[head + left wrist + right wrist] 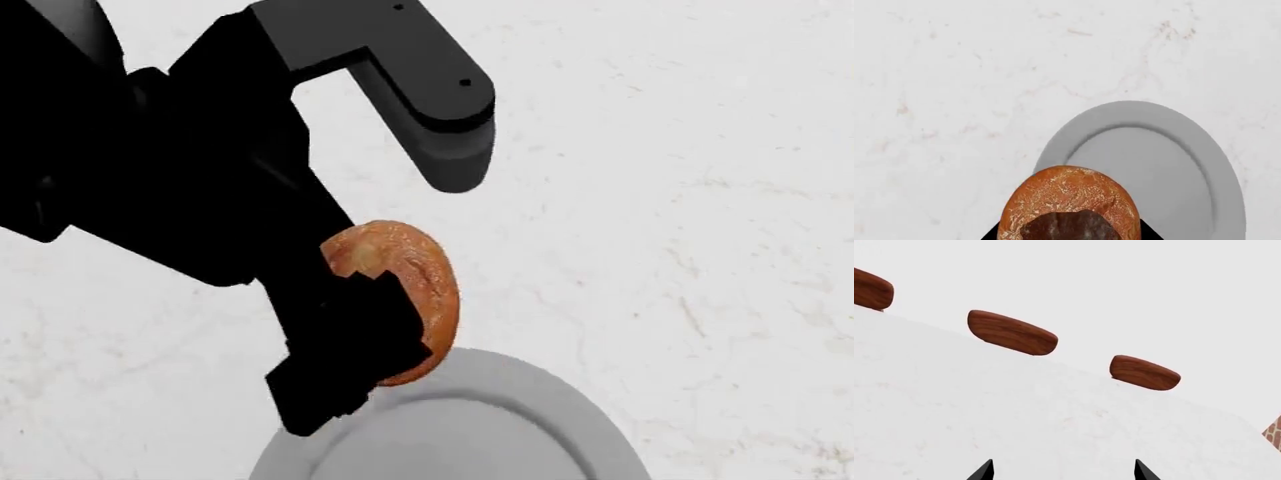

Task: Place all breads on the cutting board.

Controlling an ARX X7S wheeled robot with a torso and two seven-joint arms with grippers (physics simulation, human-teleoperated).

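Note:
A reddish-brown round bread roll (400, 290) is held in my left gripper (380, 330), above the rim of a grey plate (467, 430). In the left wrist view the roll (1067, 200) fills the space between the black fingers (993, 233), above the plate (1154, 165) on the white marble counter. My right gripper (1063, 471) is open and empty over the bare counter; only its two black fingertips (984, 471) show. The other bread and the cutting board are out of view.
The white marble counter (694, 200) spreads all around. In the right wrist view, three brown wooden stool seats (1013, 333) stand beyond the counter's far edge, and a tan patterned corner (1274, 432) shows at the side.

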